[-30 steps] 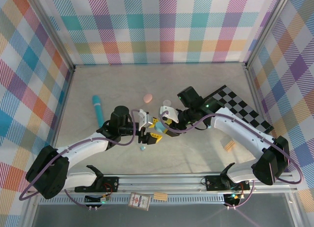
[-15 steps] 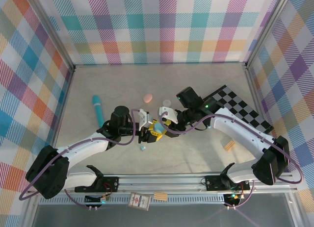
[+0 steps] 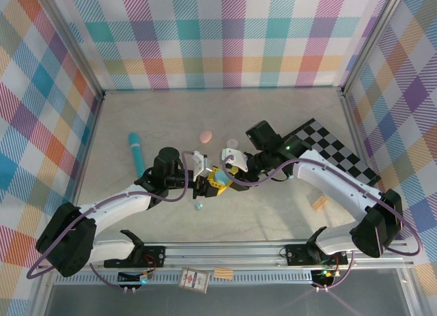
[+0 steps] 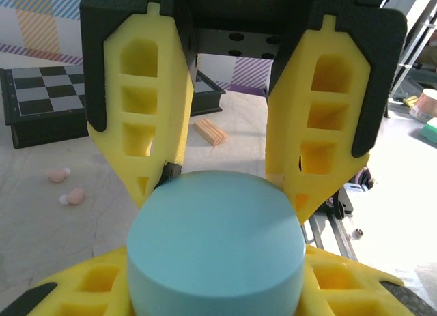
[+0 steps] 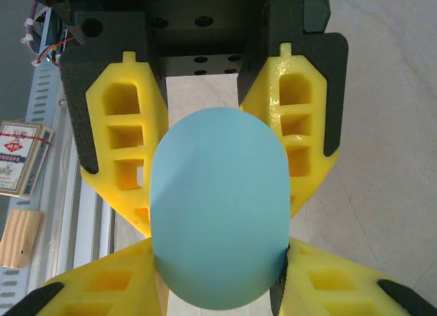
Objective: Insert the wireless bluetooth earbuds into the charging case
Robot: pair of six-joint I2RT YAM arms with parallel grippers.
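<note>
teal charging case (image 4: 215,254), left pincer (image 4: 222,200) clamped on it, right pincer (image 5: 218,213) likewise

The pale tabletop (image 3: 273,213) carries a teal cylinder (image 3: 136,152) at its left, well apart from a pink case (image 3: 205,135) and a pale round piece (image 3: 233,143) near the middle. A chessboard (image 3: 334,151) lies at the right with a wood block (image 3: 318,203) nearer the front. A teal earbud (image 3: 199,205) sits near the front centre, and the left wrist view shows two pink earbuds (image 4: 58,173) just beside each other, near the chessboard.
</note>
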